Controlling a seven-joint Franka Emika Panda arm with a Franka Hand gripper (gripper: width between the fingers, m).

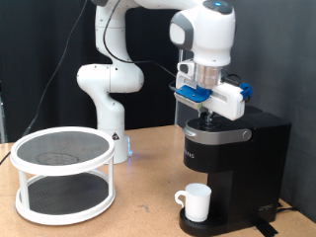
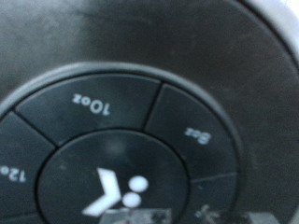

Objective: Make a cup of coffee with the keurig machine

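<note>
The black keurig machine [image 1: 242, 158] stands at the exterior view's right, lid down. The white cup [image 1: 196, 202] sits upright on the machine's drip base, handle towards the exterior view's left. My gripper [image 1: 208, 118] points straight down onto the machine's top, its dark fingers close together and holding nothing. The wrist view is filled from very close by the machine's round button panel [image 2: 140, 121]. On it are a 10oz button [image 2: 93, 105], an 8oz button [image 2: 196, 133] and a centre button with a white logo [image 2: 112, 191]. Blurred fingertips [image 2: 154, 217] lie at that centre button's edge.
A white two-tier round rack with black mesh shelves [image 1: 64, 173] stands on the wooden table at the exterior view's left. The arm's white base [image 1: 104, 94] rises behind it. A black curtain backs the scene.
</note>
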